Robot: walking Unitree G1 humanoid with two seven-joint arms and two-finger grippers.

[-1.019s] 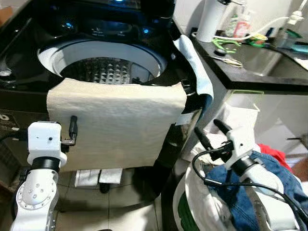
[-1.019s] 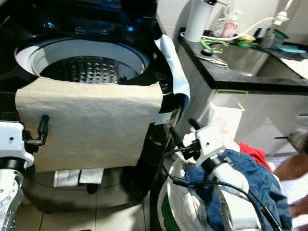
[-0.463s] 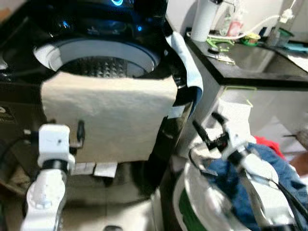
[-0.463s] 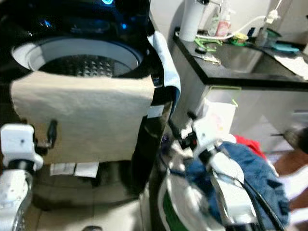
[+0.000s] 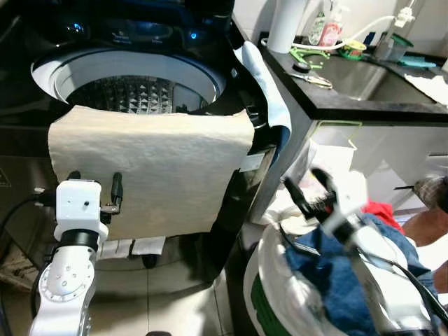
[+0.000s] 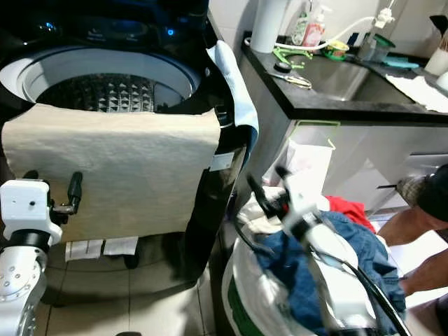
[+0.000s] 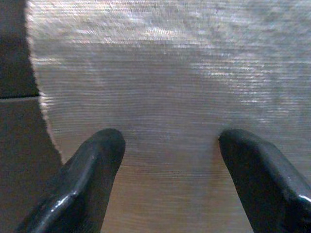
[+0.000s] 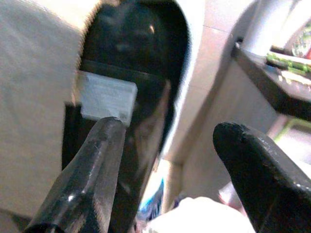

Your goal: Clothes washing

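On the left, the left gripper [image 7: 167, 145] sat right up against the cream towel [image 5: 150, 164], its two black fingers [image 7: 85, 174] spread wide with nothing caught between them. That towel hung over the front rim of the washing machine [image 5: 133, 70], lid up, the drum open behind it. A light blue cloth [image 5: 264, 84] draped over the machine's right corner. Further right, the right gripper [image 5: 308, 190] hovered above the laundry bag [image 5: 280, 294], fingers [image 8: 92, 170] parted and empty, blue jeans [image 5: 336, 273] and a red garment [image 5: 381, 210] heaped beneath its arm. The dark counter [image 5: 350, 98] stood beyond
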